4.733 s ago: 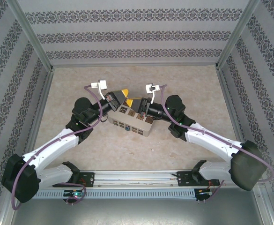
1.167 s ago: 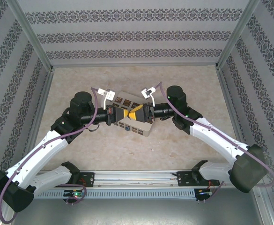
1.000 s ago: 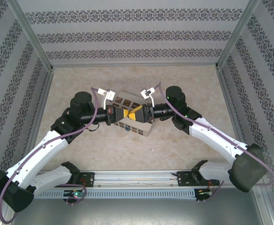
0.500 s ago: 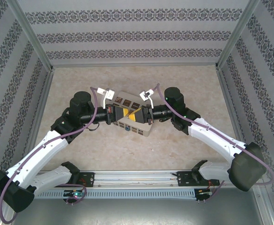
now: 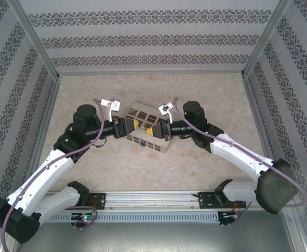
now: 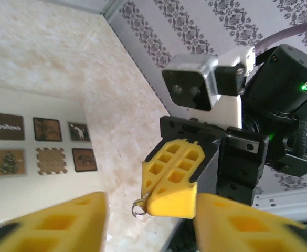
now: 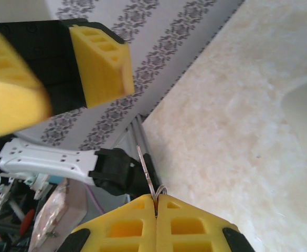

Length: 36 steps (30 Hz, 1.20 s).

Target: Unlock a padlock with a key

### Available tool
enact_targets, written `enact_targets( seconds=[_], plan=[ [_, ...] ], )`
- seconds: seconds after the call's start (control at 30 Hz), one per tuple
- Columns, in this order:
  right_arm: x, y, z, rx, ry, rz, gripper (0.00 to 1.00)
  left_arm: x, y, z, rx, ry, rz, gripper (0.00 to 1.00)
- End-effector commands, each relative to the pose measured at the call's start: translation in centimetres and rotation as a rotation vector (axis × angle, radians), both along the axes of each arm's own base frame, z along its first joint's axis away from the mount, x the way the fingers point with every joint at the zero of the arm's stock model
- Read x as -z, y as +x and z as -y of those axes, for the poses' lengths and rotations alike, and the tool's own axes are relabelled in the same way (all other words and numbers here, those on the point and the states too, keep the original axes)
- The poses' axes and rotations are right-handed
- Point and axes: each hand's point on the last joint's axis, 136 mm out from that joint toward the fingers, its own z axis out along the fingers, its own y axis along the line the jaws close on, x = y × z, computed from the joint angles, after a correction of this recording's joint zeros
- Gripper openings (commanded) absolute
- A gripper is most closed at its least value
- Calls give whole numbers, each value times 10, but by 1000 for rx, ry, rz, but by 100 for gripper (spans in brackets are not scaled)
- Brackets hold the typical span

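My right gripper point(image 7: 156, 198) is shut on the key point(image 7: 145, 170). The thin silvery blade sticks up out of the closed yellow fingertips, with its small ring point(image 7: 162, 191) beside it. In the left wrist view the same right gripper point(image 6: 170, 195) faces me, shut, and the ring point(image 6: 138, 210) hangs at its tip. My left gripper point(image 6: 150, 226) is open, its yellow fingers point(image 6: 64, 223) wide apart a little short of the right gripper's tip. From above, the left gripper point(image 5: 131, 126) and the right gripper point(image 5: 152, 130) face each other over the box. The padlock is hidden.
A cream box point(image 5: 143, 143) with brown picture tiles point(image 6: 51, 147) lies on the marble-look table under both grippers. Patterned walls and metal posts point(image 5: 35, 42) enclose the table. A rail point(image 5: 153, 199) runs along the near edge by the arm bases.
The left gripper's jaws have opened and the left arm has drawn back to the left. The right gripper's jaws have shut on the key and kept it.
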Motion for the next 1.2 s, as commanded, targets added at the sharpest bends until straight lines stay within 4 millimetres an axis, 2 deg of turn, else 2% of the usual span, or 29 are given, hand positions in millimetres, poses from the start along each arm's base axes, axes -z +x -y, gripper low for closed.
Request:
enact_targets(
  seconds=[0.0, 0.13, 0.23, 0.5, 0.8, 1.17],
  plan=[
    [35, 16, 6, 88, -81, -15, 0, 10, 6, -16, -90, 45, 30, 63],
    [61, 30, 12, 183, -116, -37, 0, 48, 9, -38, -202, 127, 14, 72],
    [73, 40, 16, 240, -97, -60, 0, 72, 8, -46, -253, 116, 13, 76],
    [99, 58, 15, 274, -41, -149, 0, 125, 2, -47, -269, 22, 2, 78],
    [125, 70, 14, 299, -77, -187, 0, 153, 2, -39, -223, 38, -1, 73],
    [170, 60, 19, 294, -168, -273, 0, 178, 13, -26, -171, 68, -36, 66]
  ],
)
